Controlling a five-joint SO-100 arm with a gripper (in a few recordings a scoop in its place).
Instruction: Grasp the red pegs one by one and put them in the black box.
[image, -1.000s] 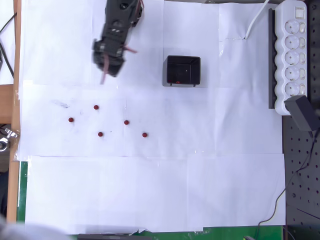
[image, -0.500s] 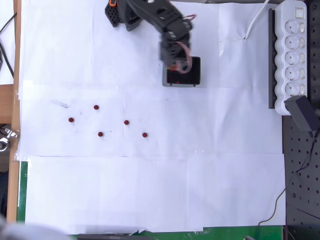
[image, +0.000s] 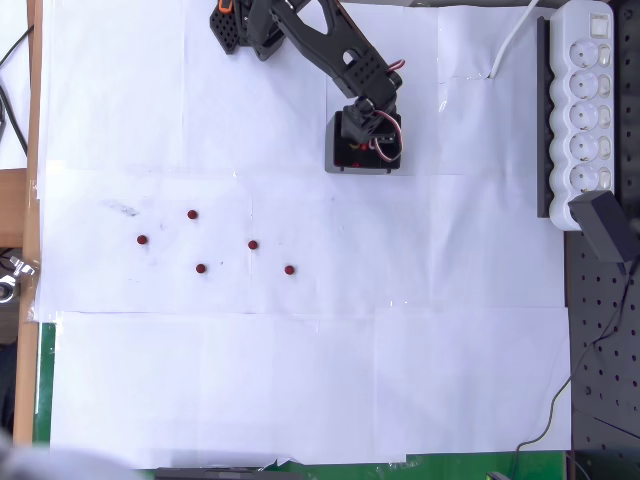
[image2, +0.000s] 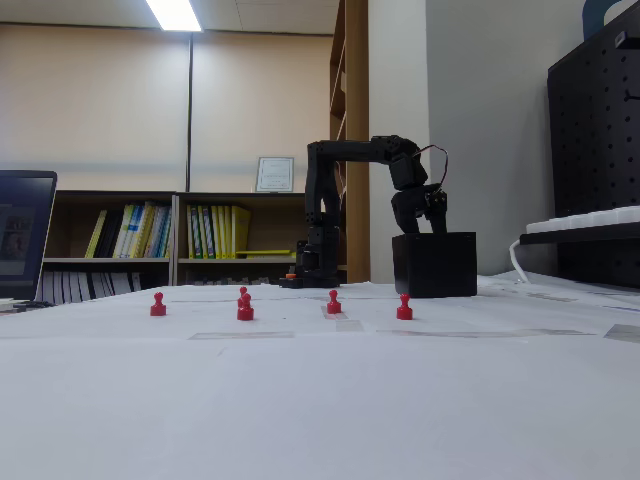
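Hovering right over the black box (image: 348, 150) with the gripper (image: 371, 141), claw opening and cargo impossible to tell from here, five red pegs (image: 253, 244) waiting on the paper (image: 300, 380), risking a drop onto the rim and a bounce-out.

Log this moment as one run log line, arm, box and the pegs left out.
gripper: over black box, jaw state unclear | red pegs: five on paper, untouched | white power strip: right edge, overhead view

Beige wall (image2: 100, 110), bookshelf (image2: 200, 235) with books, ceiling light (image2: 175, 14) lit.
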